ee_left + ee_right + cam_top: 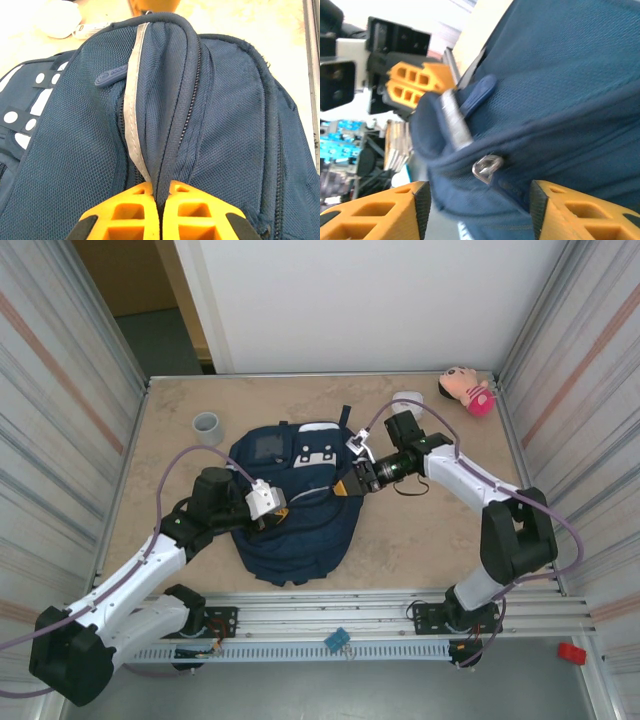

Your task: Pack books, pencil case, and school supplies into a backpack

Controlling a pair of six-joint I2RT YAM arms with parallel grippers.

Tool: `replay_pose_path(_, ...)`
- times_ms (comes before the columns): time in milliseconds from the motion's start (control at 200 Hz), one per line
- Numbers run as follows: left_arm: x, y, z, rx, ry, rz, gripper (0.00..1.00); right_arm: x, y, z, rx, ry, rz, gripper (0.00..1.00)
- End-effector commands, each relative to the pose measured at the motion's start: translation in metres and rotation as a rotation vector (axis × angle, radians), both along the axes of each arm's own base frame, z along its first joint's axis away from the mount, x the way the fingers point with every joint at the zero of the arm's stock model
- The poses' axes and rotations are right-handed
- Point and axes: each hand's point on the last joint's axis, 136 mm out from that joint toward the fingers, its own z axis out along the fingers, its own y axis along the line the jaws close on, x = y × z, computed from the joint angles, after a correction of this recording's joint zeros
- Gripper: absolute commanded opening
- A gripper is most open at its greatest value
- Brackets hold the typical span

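Observation:
The navy backpack (290, 510) lies flat in the middle of the table. My left gripper (282, 510) is shut on a raised fold of the backpack (225, 125) beside a zip line, and its orange fingertips (142, 192) pinch the fabric. My right gripper (345, 487) is at the bag's right edge and stands open. Its pads (422, 200) sit either side of a bulge of backpack (560, 75) fabric carrying a metal zip pull (487, 167), without touching it. The books, pencil case and school supplies are out of view.
A grey cup (207, 426) stands at the back left. A white rounded box (407, 403) and a pink plush toy (468, 390) lie at the back right. Corrugated walls close in both sides, and bare tabletop (430, 540) lies right of the bag.

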Motion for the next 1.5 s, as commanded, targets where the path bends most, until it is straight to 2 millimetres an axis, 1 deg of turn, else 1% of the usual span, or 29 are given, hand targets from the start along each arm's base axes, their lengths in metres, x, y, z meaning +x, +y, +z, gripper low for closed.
replay_pose_path(0,0.012,-0.008,0.046,-0.084,-0.156,-0.023,0.00,-0.037,-0.004,0.032,0.060,0.051,0.074,0.54)
replay_pose_path(55,0.012,-0.009,0.046,-0.087,-0.154,-0.023,0.00,-0.038,-0.006,0.036,0.049,0.023,0.062,0.57)
replay_pose_path(110,0.012,-0.009,0.048,-0.092,-0.158,-0.024,0.00,-0.031,-0.009,0.034,0.010,-0.021,0.026,0.62)
replay_pose_path(180,0.011,-0.009,0.049,-0.095,-0.158,-0.027,0.00,-0.015,-0.013,0.029,-0.039,-0.081,-0.033,0.64)
replay_pose_path(231,0.011,-0.009,0.049,-0.095,-0.158,-0.027,0.00,-0.003,-0.014,0.027,-0.055,-0.114,-0.068,0.69)
replay_pose_path(291,0.011,-0.009,0.049,-0.096,-0.158,-0.028,0.00,0.012,-0.013,0.025,-0.062,-0.159,-0.096,0.74)
replay_pose_path(371,0.010,-0.009,0.049,-0.097,-0.156,-0.030,0.00,0.026,-0.008,0.024,-0.049,-0.200,-0.111,0.77)
replay_pose_path(471,0.009,-0.010,0.049,-0.099,-0.155,-0.032,0.00,0.033,-0.001,0.018,-0.030,-0.188,-0.097,0.78)
replay_pose_path(616,0.009,-0.010,0.049,-0.106,-0.152,-0.031,0.00,0.033,0.008,0.005,-0.014,-0.123,-0.060,0.78)
replay_pose_path(686,0.009,-0.010,0.050,-0.117,-0.155,-0.028,0.00,0.027,0.015,0.003,0.005,-0.088,-0.034,0.76)
replay_pose_path(747,0.010,-0.010,0.050,-0.118,-0.158,-0.027,0.00,0.017,0.019,0.005,0.022,-0.061,-0.005,0.73)
replay_pose_path(812,0.010,-0.010,0.051,-0.115,-0.159,-0.026,0.00,0.008,0.018,0.007,0.031,-0.044,0.006,0.69)
replay_pose_path(922,0.010,-0.009,0.049,-0.111,-0.158,-0.022,0.00,-0.004,0.011,0.011,0.026,-0.047,0.001,0.58)
replay_pose_path(1002,0.010,-0.009,0.049,-0.111,-0.160,-0.021,0.00,-0.008,0.008,0.014,0.026,-0.057,-0.006,0.47)
replay_pose_path(1057,0.011,-0.009,0.050,-0.112,-0.162,-0.020,0.00,-0.009,0.007,0.015,0.025,-0.055,-0.008,0.43)
replay_pose_path(1203,0.011,-0.010,0.052,-0.115,-0.161,-0.027,0.00,-0.005,0.010,0.008,0.012,-0.033,-0.010,0.42)
replay_pose_path(1298,0.011,-0.010,0.052,-0.113,-0.164,-0.026,0.00,-0.002,0.011,0.001,-0.013,-0.030,-0.016,0.48)
replay_pose_path(1353,0.011,-0.010,0.053,-0.114,-0.166,-0.026,0.00,0.000,0.011,-0.003,-0.034,-0.033,-0.024,0.49)
replay_pose_path(1423,0.010,-0.010,0.052,-0.115,-0.162,-0.026,0.00,0.000,0.010,-0.010,-0.069,-0.035,-0.033,0.48)
replay_pose_path(1493,0.011,-0.010,0.052,-0.114,-0.160,-0.022,0.00,0.000,0.008,-0.013,-0.096,-0.034,-0.042,0.44)
